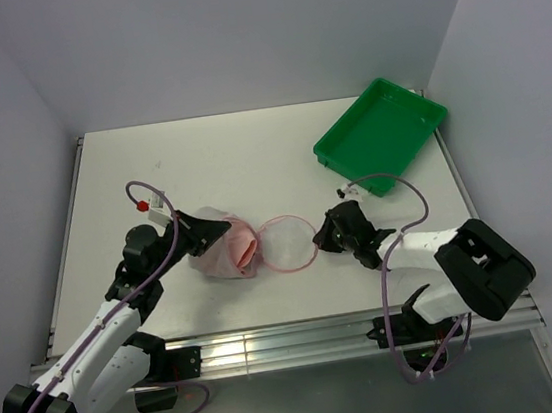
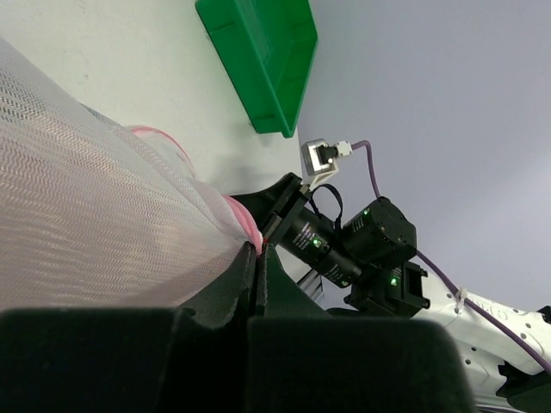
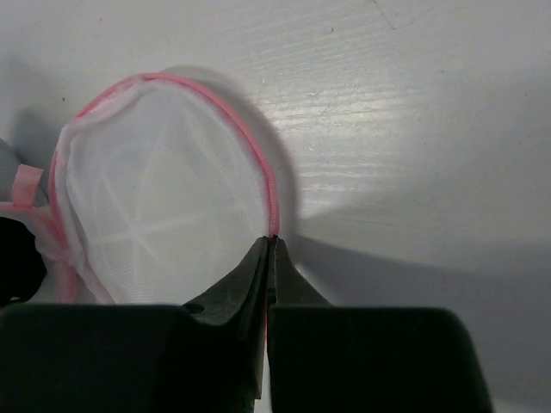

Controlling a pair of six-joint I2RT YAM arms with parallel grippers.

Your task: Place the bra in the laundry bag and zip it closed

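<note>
From above, we see the laundry bag (image 1: 286, 246) lying close to the near edge of the counter (image 1: 199, 155), about midway along it. It is stretched left to right between the two arms, so its long axis runs with that edge. The left fingers (image 1: 209, 231) are together on its bunched left end, and the right fingers (image 1: 328, 232) are together on the right side of the pink rim (image 1: 309, 225). A pale pink bundle that we take for the bra (image 1: 224, 257) sits at the left end, just beside the left fingers; we cannot tell whether it is fully inside. The green tray (image 1: 387, 127) stands well apart at the far right corner, with bare counter behind the bag for moving. In the left wrist view, the left fingers (image 2: 228, 280) are clamped on the mesh where a pink edge meets them. The laundry bag (image 2: 86, 215) spreads away to the left, and the right arm (image 2: 344, 245) faces us across it. In the right wrist view, the right fingers (image 3: 241, 284) pinch the pink rim (image 3: 269, 185) at its near point. The round mesh panel lies ahead and to the left, flat and looking empty. We judge the right arm the nearer one for working round the rim, with open counter to its right.
</note>
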